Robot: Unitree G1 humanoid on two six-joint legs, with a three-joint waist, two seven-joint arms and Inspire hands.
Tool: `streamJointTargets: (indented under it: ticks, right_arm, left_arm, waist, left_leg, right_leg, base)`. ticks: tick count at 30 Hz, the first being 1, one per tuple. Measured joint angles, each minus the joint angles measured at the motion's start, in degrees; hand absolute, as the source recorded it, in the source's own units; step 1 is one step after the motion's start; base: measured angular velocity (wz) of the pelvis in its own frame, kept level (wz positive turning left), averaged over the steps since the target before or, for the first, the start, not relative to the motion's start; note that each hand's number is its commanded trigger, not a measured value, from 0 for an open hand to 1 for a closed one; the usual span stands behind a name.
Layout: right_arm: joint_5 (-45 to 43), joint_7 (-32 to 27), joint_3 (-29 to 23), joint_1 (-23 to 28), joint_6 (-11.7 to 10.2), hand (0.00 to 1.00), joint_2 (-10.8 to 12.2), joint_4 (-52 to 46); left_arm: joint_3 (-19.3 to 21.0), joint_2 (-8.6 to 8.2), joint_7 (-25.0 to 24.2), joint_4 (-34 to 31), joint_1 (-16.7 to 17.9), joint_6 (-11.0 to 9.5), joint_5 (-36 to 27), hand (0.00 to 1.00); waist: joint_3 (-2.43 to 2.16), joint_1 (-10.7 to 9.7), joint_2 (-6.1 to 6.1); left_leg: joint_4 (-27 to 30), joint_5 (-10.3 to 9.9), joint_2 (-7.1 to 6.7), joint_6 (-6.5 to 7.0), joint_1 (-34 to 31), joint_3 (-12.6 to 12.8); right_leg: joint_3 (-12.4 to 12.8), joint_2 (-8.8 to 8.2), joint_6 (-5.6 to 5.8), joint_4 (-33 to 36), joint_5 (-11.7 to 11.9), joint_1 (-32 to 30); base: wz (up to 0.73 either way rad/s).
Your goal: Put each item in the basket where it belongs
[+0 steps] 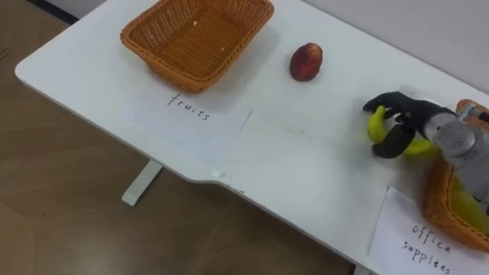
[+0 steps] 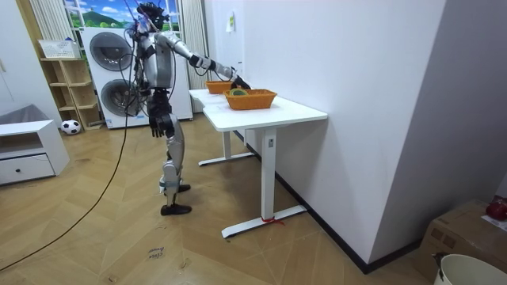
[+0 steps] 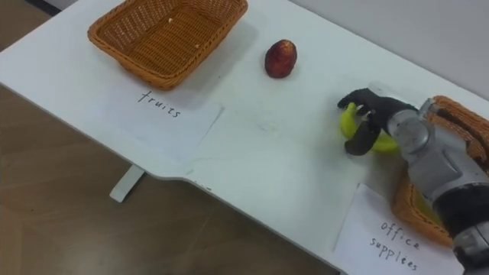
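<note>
A yellow banana (image 1: 375,127) lies on the white table (image 1: 306,153) just left of the office supplies basket (image 1: 437,200). My right hand (image 1: 403,114) comes in from the right, its dark fingers and thumb curled round the banana. A red apple (image 1: 306,62) rests further back, between the two baskets. The fruits basket (image 1: 157,61), woven and empty, stands at the far left. Something yellow (image 1: 470,210) lies inside the office supplies basket. In the room view my left hand (image 2: 156,120) hangs by my hip.
Handwritten paper labels lie before each basket: "fruits" (image 1: 191,114) and "office supplies" (image 1: 428,238). The table's front edge runs diagonally above wooden floor (image 1: 69,221). In the room view I stand at the table's long front side, with washing machines (image 2: 111,63) behind me.
</note>
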Motion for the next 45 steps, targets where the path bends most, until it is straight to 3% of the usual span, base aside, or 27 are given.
streamJointTargets:
  ticks: [10,17,25,35,45]
  right_arm:
    - [-0.2,-0.1,-0.4,0.4,-0.1,1.0,0.1,-1.3]
    - [-0.1,-0.8,0.4,1.5,-0.1,1.0,0.0,-2.7]
    - [-0.2,0.3,0.4,2.6,-0.1,1.0,0.0,-4.4]
    - [-0.2,3.6,0.3,3.5,-1.2,1.0,0.1,-21.4]
    - [0.0,4.3,-1.1,3.5,-2.3,1.0,0.1,-26.3]
  left_arm:
    - [0.0,0.09,0.0,-0.5,0.4,0.2,0.3,0.0]
    - [0.0,0.49,0.4,-1.0,0.1,-1.9,0.3,0.0]
    - [0.1,0.55,0.5,-0.6,0.2,-2.0,0.2,0.0]
    - [1.8,0.28,0.5,0.2,2.9,-2.8,0.4,0.0]
    - [4.7,-0.91,1.8,0.1,4.1,-2.7,2.7,0.0]
  waist:
    - [-0.07,-0.3,-0.52]
    - [0.09,-0.4,-0.73]
    - [0.22,-0.6,-1.24]
    - [0.39,-1.7,-1.14]
    - [0.05,-1.8,-0.71]
  left_leg:
    - [-0.6,0.0,-0.1,-0.02,0.0,0.0]
    - [-0.6,0.0,-0.13,-0.02,0.7,0.0]
    - [-1.2,0.0,-0.14,-0.05,1.0,0.0]
    - [-1.8,0.0,-0.18,-0.02,4.4,0.1]
    - [-1.9,0.0,-0.2,-0.03,5.0,0.2]
  right_leg:
    - [-0.1,0.03,0.0,-0.8,0.0,0.0]
    - [0.1,0.0,0.01,-0.8,0.0,0.5]
    - [0.1,0.03,0.02,-0.7,0.0,0.9]
    - [0.4,-0.07,0.08,-0.8,0.0,3.8]
    - [1.7,-0.04,0.16,-0.8,-0.1,4.5]
  base:
    - [0.0]
    - [0.0]
    - [0.0]
    - [0.0]
    - [-0.01]
